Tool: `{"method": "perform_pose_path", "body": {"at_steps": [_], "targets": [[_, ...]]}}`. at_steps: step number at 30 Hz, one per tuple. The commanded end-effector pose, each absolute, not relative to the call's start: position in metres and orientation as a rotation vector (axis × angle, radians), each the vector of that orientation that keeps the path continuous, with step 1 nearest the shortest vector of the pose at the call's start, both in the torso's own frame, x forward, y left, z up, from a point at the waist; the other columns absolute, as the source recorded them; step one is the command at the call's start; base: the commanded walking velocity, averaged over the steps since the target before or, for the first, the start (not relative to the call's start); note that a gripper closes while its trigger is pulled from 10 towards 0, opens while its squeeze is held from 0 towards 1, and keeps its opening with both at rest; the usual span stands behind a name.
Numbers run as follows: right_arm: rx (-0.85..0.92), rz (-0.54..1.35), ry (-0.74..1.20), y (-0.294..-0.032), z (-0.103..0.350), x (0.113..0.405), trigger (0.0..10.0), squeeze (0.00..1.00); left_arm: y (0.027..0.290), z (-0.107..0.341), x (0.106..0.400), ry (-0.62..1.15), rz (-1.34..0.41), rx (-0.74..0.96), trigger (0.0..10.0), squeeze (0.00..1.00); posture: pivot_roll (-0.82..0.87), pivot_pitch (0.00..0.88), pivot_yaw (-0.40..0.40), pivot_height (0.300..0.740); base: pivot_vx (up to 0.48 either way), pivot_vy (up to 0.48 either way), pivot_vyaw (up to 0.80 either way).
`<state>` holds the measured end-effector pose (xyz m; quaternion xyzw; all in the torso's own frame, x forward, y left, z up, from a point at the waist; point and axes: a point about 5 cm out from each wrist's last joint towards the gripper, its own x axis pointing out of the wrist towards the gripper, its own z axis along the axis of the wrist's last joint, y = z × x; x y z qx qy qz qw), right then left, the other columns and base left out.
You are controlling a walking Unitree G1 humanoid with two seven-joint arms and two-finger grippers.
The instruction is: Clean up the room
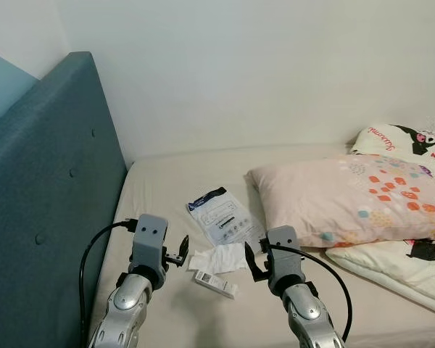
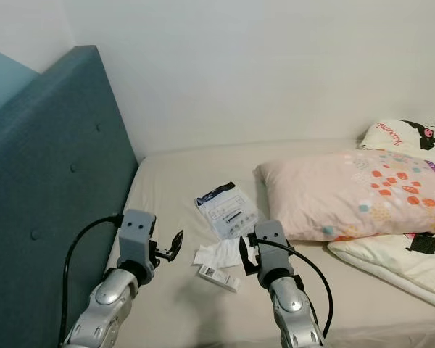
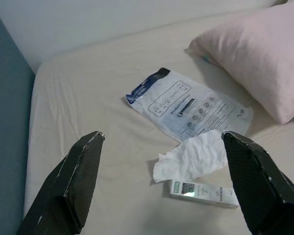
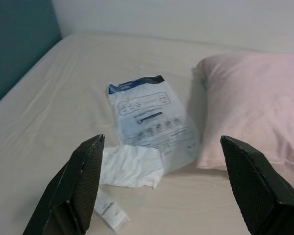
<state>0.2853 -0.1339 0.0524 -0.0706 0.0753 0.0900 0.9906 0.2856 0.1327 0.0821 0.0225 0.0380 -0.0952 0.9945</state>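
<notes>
On the beige mattress lie a white and blue plastic package, a crumpled white tissue and a small white box. The tissue partly overlaps the package. My left gripper hovers open just left of the tissue. Just right of the tissue, my right gripper hovers open as well. Both wrist views look down on the package, tissue and box between wide-spread fingers, with nothing held.
A teal padded headboard runs along the left. A pink pillow lies right of the litter, with cartoon-print bedding behind and under it. A white wall closes the far side.
</notes>
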Motion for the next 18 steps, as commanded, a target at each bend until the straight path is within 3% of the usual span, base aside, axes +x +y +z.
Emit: {"method": "perform_pose_path", "body": {"at_steps": [1,18], "targets": [[-0.112,0.175,0.178,-0.1335,0.0483,0.2845,10.0,0.00,0.1360,0.0778,0.2864,0.102,-0.188,0.061,10.0,0.00,0.00,0.085,0.006,0.735,0.000,0.000,0.00],[-0.109,0.184,0.187,-0.1320,0.0477,0.2826,10.0,0.00,0.1305,0.0782,0.2877,0.102,-0.222,0.068,10.0,0.00,0.00,0.072,0.011,0.680,0.000,0.000,0.00]]}}
